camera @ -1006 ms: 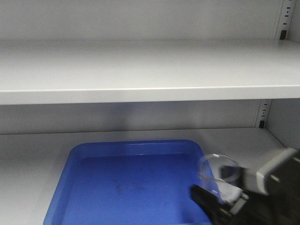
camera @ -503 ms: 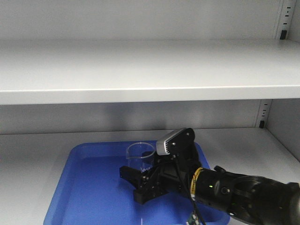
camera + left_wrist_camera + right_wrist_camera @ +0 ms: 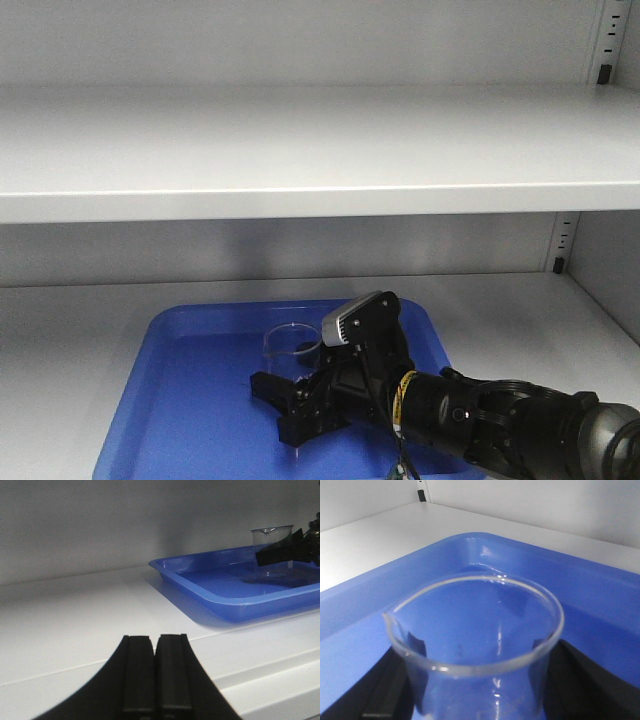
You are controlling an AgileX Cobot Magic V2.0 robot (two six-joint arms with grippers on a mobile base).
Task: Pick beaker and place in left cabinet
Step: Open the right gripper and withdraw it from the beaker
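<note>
The beaker (image 3: 292,343), clear glass with a pour spout, is upright in a blue tray (image 3: 180,400) on the lower shelf of the left cabinet (image 3: 300,150). My right gripper (image 3: 276,408) reaches in from the right, its black fingers pressed against both sides of the glass. In the right wrist view the beaker (image 3: 475,625) fills the frame, with dark fingers (image 3: 395,680) hugging it. The left wrist view shows the beaker (image 3: 272,545) at the tray's (image 3: 220,602) far side. My left gripper (image 3: 155,639) is shut and empty, low over the shelf left of the tray.
A grey shelf above leaves limited headroom. The cabinet's notched rails (image 3: 565,245) run up the right rear corner. Bare shelf surface (image 3: 60,330) lies left of the tray, and the shelf's front edge (image 3: 260,675) lies just below my left gripper.
My right gripper carried the beaker from the tray's right corner leftward into the tray. Over the last half second it moved slightly further left and lower.
</note>
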